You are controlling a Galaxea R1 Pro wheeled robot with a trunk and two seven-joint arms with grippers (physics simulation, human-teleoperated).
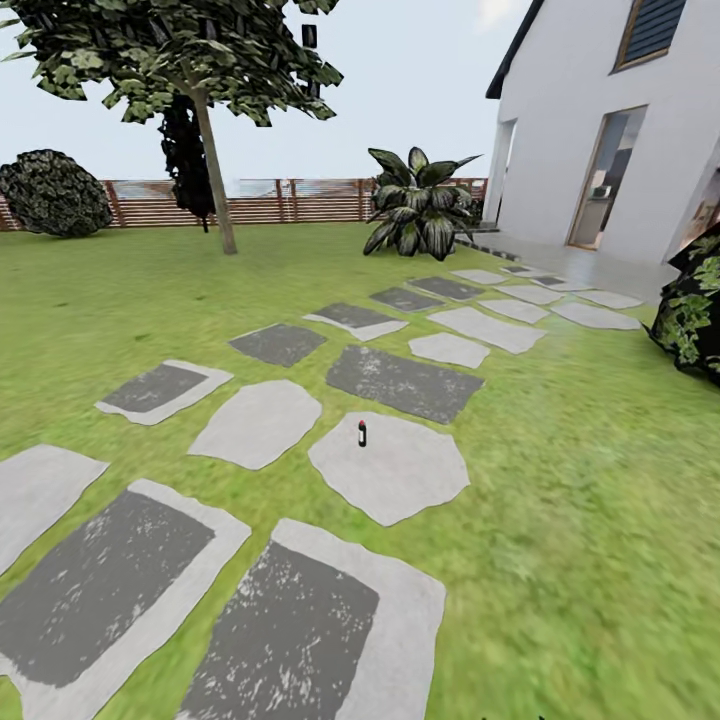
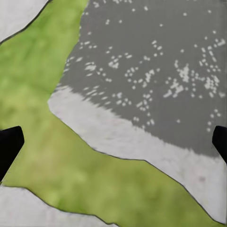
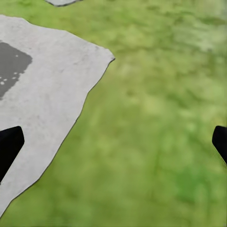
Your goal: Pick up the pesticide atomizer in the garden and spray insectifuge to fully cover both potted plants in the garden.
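A small dark bottle, the pesticide atomizer, stands upright on a pale stepping stone in the middle of the garden lawn, some way ahead of me. It is too small to make out its sprayer head. The two potted plants are out of view. My left gripper is open, its black fingertips wide apart above grass and a dark grey paving slab. Over grass and the edge of a pale stone, my right gripper is open with nothing between its fingers.
Grey stepping stones run from my feet towards the white house at the right. A tree, a large-leafed shrub and a wooden slat fence stand at the back. A dark bush borders the right edge.
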